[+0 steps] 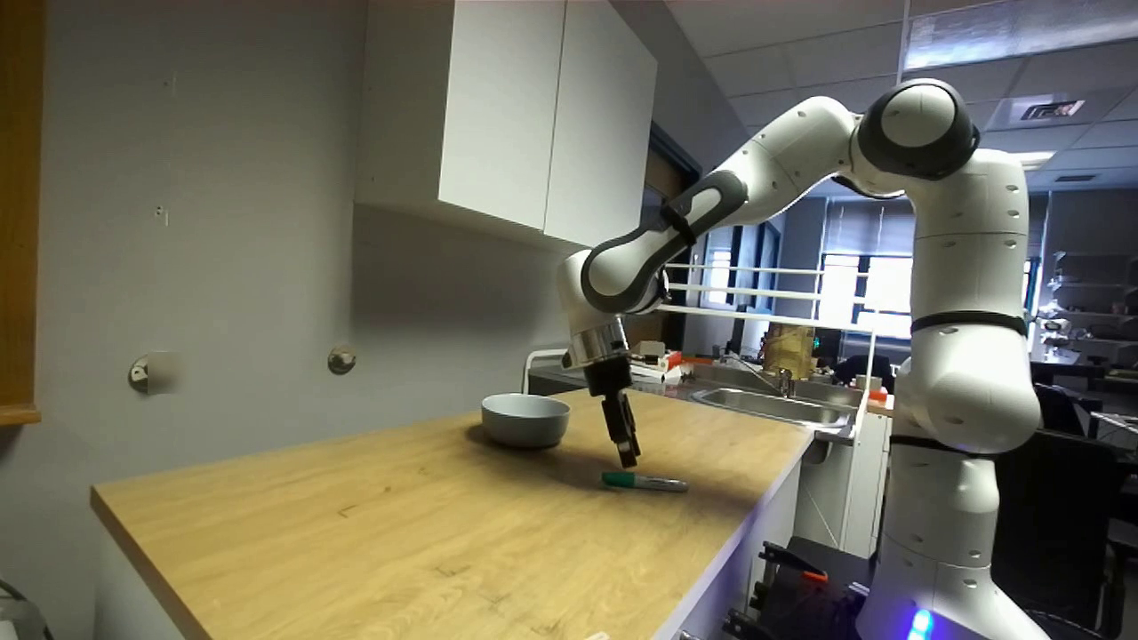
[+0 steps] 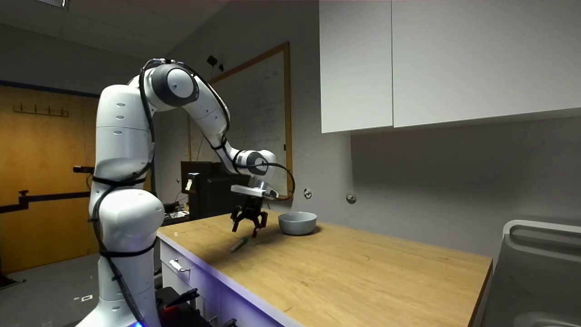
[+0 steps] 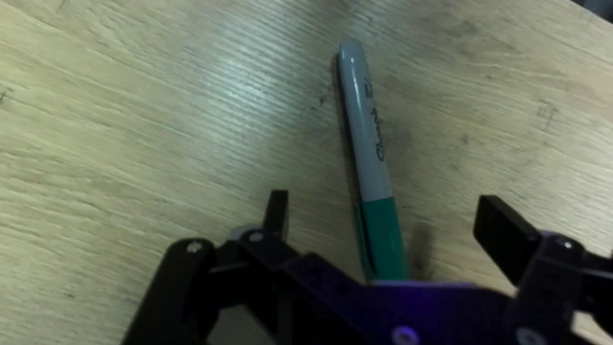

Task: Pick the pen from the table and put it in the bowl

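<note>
Sighted green-capped Sharpie marker [image 3: 373,165] lying flat on wooden countertop [image 1: 400,533], apart from grey bowl [image 1: 524,427]. Found Robotiq gripper [image 2: 245,232] above the wood, near the marker's green cap [image 3: 383,230], with jaws parted and nothing held. Judged as approach, just short of the grasp. Unable to tell exact height from any view.

To watch for:
(a) Appears lined up nearer the cap than mid-barrel; if lifted there, likely to droop or swivel between fingertips [image 3: 503,235], more so with one seated on pocket clip [image 3: 362,235].
(b) Stopping too high, might pinch only the upper curve of the round barrel and squirt it away; going too low, might jam against hard wood.
(c) Closing off-centre, might shove the marker sideways and roll it.
(d) Once carried over, might knock the bowl's rim with a sagging barrel for want of clearance, or release early and leave it propped across the edge.
</note>
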Robot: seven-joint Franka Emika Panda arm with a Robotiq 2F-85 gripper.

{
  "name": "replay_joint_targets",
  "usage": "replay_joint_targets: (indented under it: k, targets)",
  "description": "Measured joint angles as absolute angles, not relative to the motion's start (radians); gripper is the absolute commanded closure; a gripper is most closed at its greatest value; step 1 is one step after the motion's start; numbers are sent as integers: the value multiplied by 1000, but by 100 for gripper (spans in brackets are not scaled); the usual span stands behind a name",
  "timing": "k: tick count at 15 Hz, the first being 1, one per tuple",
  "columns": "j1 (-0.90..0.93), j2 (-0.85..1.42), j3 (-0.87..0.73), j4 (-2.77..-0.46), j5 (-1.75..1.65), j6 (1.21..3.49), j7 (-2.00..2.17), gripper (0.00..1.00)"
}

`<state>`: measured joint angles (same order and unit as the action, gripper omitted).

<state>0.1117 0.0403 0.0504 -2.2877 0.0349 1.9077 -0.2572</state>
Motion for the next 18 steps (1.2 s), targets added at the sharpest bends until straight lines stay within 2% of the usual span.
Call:
replay_joint_targets:
  k: [2, 3, 4, 7, 12, 14, 15, 18]
  targets:
    - [110, 57, 50, -2290, 40, 1903, -267, 0]
    - [109, 66, 50, -2290, 43, 1900, -273, 23]
    - [107, 76, 50, -2291, 45, 1898, -279, 25]
    - [104, 102, 50, -2292, 46, 1897, -284, 50]
    - [96, 108, 51, -2290, 47, 1893, -284, 86]
    - [96, 105, 53, -2287, 47, 1883, -284, 90]
    - [96, 103, 54, -2285, 46, 1881, -282, 86]
    - [98, 88, 60, -2281, 33, 1878, -255, 86]
